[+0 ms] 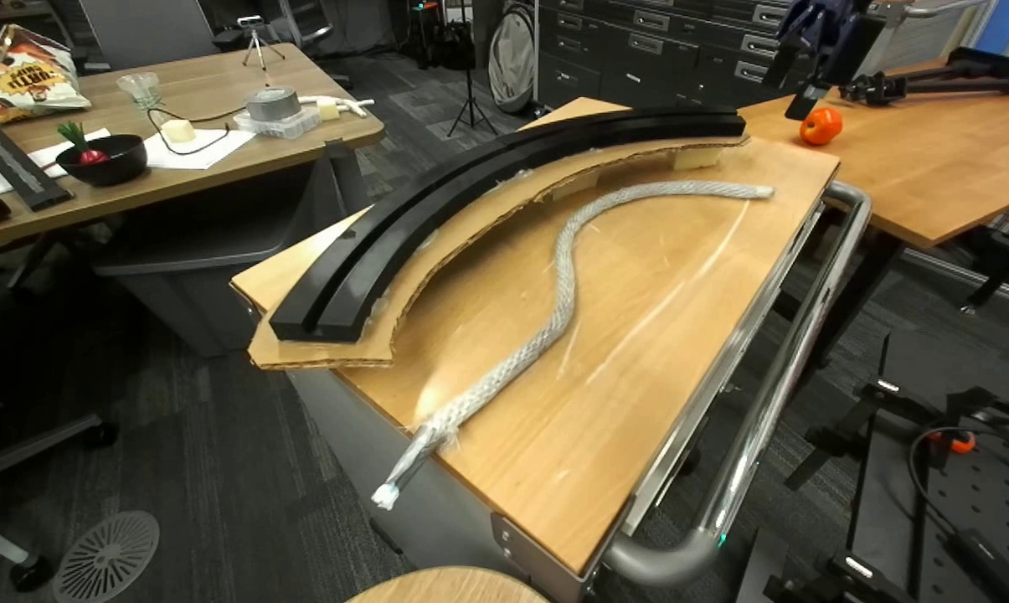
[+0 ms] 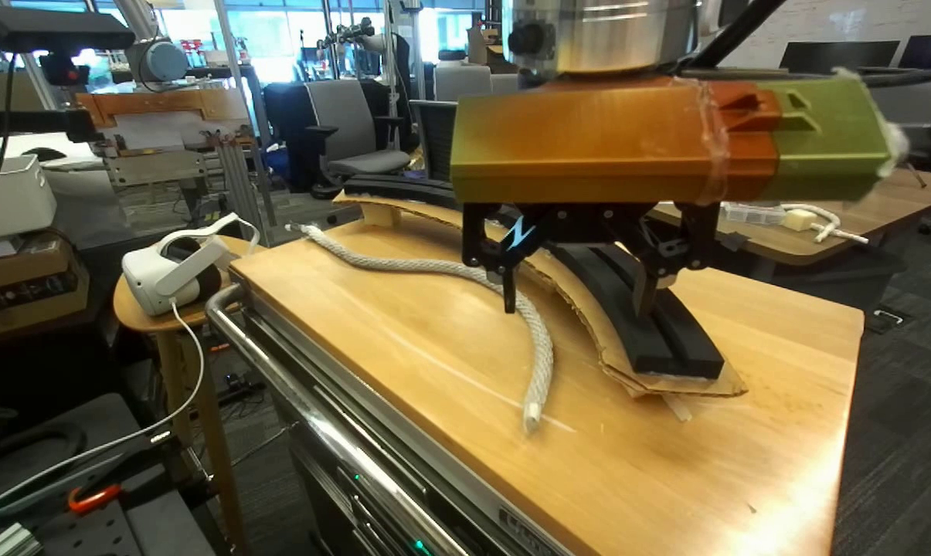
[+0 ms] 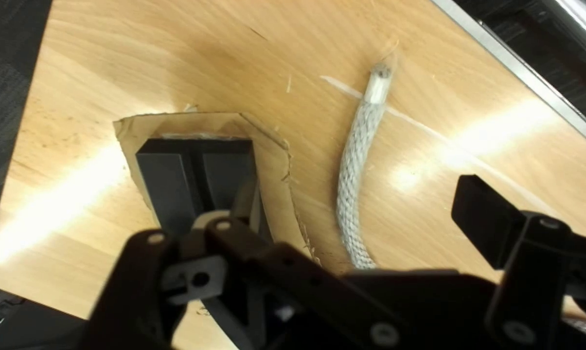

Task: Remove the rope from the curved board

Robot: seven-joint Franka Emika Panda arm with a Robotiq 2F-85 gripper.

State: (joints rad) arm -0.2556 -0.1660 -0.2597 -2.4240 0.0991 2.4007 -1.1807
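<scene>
The silvery-grey rope [image 1: 564,276] lies in an S-bend on the wooden panel, beside the curved board and off it. One rope end hangs past the panel edge. The rope also shows in an exterior view [image 2: 541,347] and the wrist view [image 3: 353,170], partly hidden by my gripper. The black curved board [image 1: 437,197] sits on raised cardboard; its groove holds no rope. The board's near end shows in an exterior view [image 2: 681,340] and the wrist view [image 3: 168,180]. My gripper [image 2: 577,305] is open and empty, fingertips well apart, above the panel near this board end.
A metal rail [image 1: 772,419] runs along one panel side. A dark gripper-like part [image 1: 822,50] hangs at the top right; I cannot tell whose it is. A white headset [image 2: 171,270] sits on a stool. A wooden table [image 1: 337,134] with several items stands behind the board.
</scene>
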